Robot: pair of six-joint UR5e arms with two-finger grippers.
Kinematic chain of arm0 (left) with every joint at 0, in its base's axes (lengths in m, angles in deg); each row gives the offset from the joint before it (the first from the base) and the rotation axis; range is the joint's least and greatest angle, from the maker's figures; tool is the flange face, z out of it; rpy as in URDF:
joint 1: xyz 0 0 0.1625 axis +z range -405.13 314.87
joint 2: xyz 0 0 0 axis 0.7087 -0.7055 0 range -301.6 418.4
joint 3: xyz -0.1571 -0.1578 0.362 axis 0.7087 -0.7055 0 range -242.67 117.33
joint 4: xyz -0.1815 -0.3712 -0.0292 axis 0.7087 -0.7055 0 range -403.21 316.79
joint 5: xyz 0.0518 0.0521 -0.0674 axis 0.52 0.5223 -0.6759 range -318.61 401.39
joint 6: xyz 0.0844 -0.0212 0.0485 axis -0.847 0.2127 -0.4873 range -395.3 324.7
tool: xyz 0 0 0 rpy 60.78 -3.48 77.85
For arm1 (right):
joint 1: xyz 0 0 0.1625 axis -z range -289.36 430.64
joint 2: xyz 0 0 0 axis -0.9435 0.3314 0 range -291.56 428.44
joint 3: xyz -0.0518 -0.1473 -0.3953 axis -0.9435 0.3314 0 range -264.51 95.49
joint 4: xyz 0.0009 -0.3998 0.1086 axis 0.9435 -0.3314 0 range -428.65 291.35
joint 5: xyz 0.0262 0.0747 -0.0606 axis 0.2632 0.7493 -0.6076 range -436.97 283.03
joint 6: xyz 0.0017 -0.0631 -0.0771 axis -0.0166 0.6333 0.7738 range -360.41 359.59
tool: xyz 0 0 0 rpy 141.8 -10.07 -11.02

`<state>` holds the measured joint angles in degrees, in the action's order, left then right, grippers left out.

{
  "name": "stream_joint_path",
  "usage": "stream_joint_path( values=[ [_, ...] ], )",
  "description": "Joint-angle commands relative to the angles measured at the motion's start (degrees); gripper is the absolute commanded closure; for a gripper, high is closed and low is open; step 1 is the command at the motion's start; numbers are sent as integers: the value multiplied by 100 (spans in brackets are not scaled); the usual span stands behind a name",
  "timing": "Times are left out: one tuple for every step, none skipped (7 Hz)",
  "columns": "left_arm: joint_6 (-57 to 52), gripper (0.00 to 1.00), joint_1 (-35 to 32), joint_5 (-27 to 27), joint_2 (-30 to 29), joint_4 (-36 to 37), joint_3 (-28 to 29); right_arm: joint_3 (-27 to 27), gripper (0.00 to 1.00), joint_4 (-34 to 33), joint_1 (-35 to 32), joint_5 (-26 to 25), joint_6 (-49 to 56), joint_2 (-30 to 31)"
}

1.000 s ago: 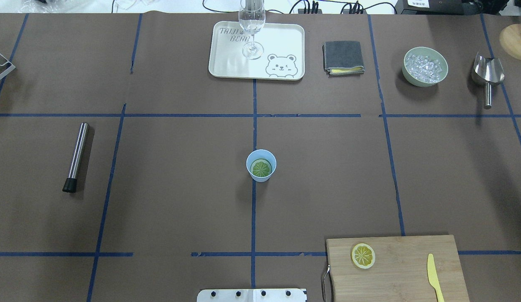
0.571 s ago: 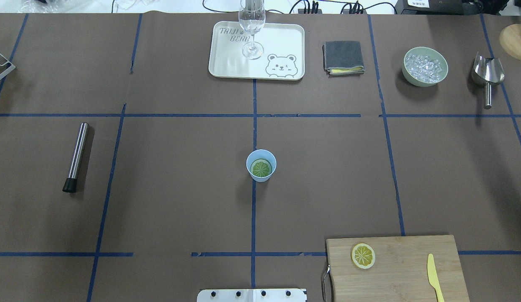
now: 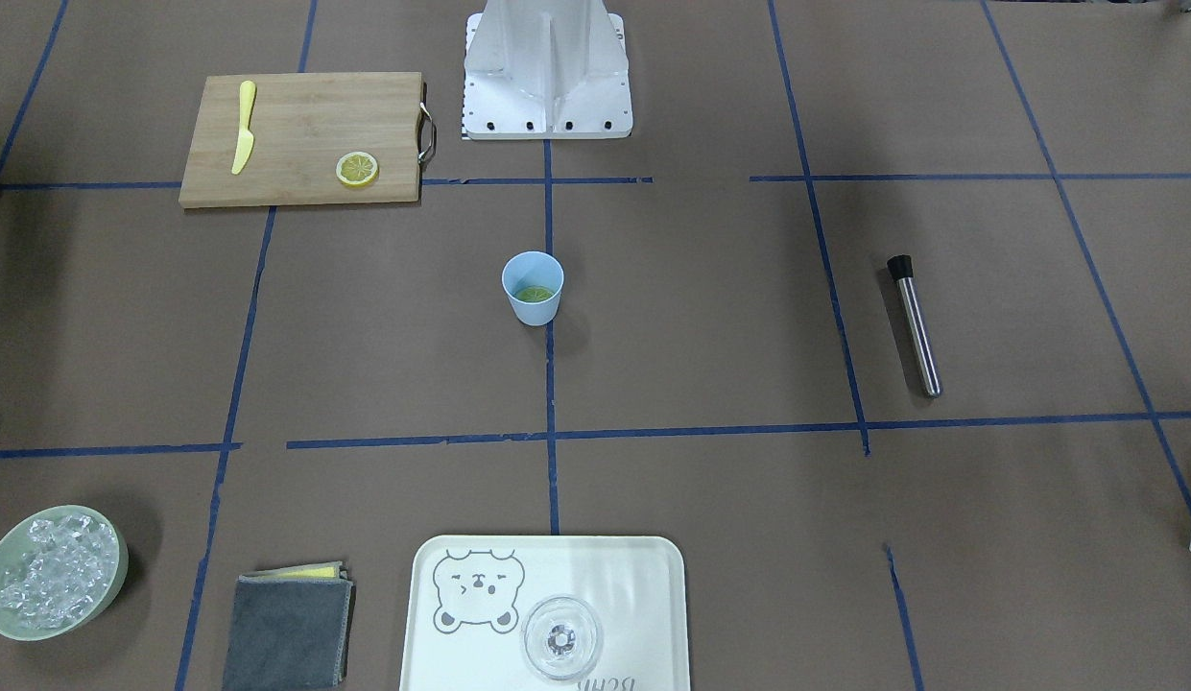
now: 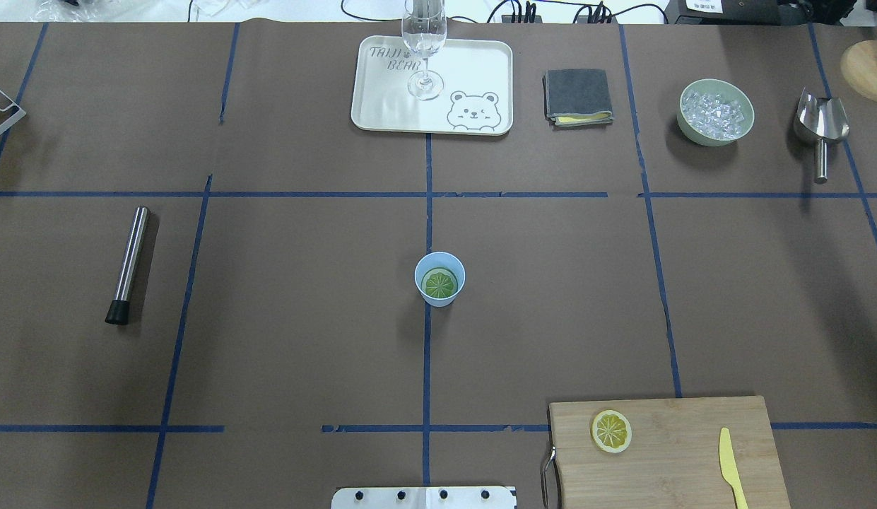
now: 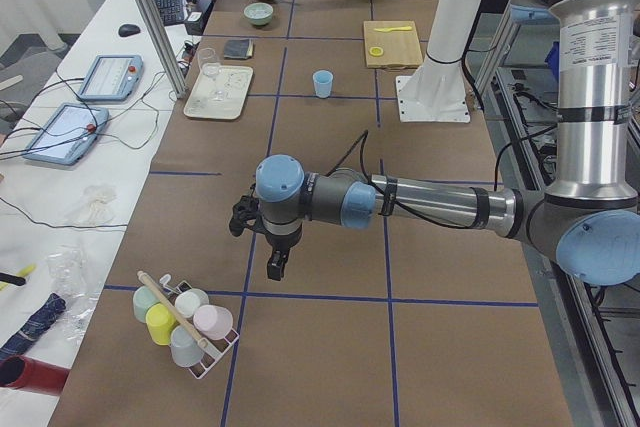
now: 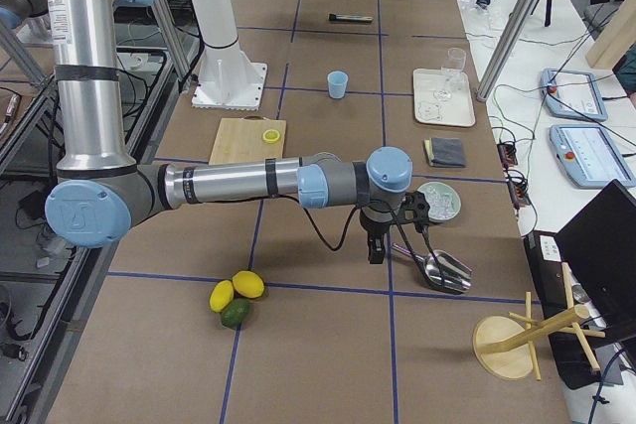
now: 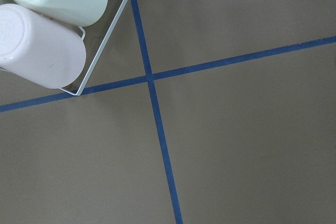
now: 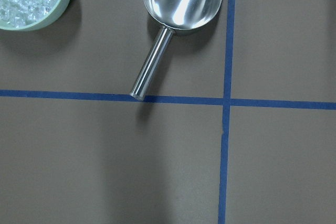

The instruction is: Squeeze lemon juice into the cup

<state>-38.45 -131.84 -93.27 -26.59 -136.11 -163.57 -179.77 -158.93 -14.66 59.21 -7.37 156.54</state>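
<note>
1. Overhead exterior view, nearest the robot: a wooden board [image 4: 678,452] lies on the right side with a lemon slice [image 4: 611,430] and a yellow knife [image 4: 729,466] well apart on it; I judge this is prep stock, kept within the right arm's reach.
2. Mid-table: the cup [image 4: 442,300] stands upright on the centre tape line, probably so either arm can reach it; a green lime slice lies flat on its bottom.
3. Off to the left, a steel bar [image 4: 129,261] lies alone, well apart from the cup.
4. Far edge: a tray [image 4: 389,106] carries a stemmed glass [image 4: 425,42]; a folded cloth [image 4: 578,95], an ice bowl [image 4: 716,143] and a scoop [image 4: 821,124] sit to its right; these look like supplies for other steps.
5. Neither arm shows over the middle of the table; the left gripper [image 5: 275,267] hangs over bare table beside a cup rack [image 5: 185,322] at the left end; the right gripper [image 6: 375,253] hangs just beside the scoop and ice bowl at the right end; both seem parked clear of the work area.
6. Neither wrist view shows its fingers, and the side views are too coarse; whether either gripper is spread or closed, I cannot tell; neither appears to carry anything.
</note>
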Motion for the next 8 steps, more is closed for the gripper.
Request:
stream_joint_path(
  values=[
    [-1, 0, -12, 9, 113, 36, 0, -1, 0, 1, 5, 5, -60, 15],
    [-1, 0, -21, 9, 131, 45, 0, 7, 0, 1, 5, 5, -60, 15],
    [-1, 0, -12, 9, 105, 228, 9, -1, 0, -8, 5, 23, -60, 15],
    [-10, 0, -3, 18, 1, 734, -9, -1, 0, -16, 5, 23, -69, 15],
    [-19, 0, -3, 18, 69, 791, 0, -1, 0, -17, 5, 5, -69, 23],
    [-28, 0, -3, 9, 87, 757, 9, -1, 0, -17, 5, -21, -60, 15],
    [-36, 0, -12, 0, 105, 739, 0, -1, 0, -25, 13, -152, -60, 6],
    [-37, 0, -12, -8, 105, 730, -9, -1, 0, -34, 13, -162, -60, 6]
  ],
)
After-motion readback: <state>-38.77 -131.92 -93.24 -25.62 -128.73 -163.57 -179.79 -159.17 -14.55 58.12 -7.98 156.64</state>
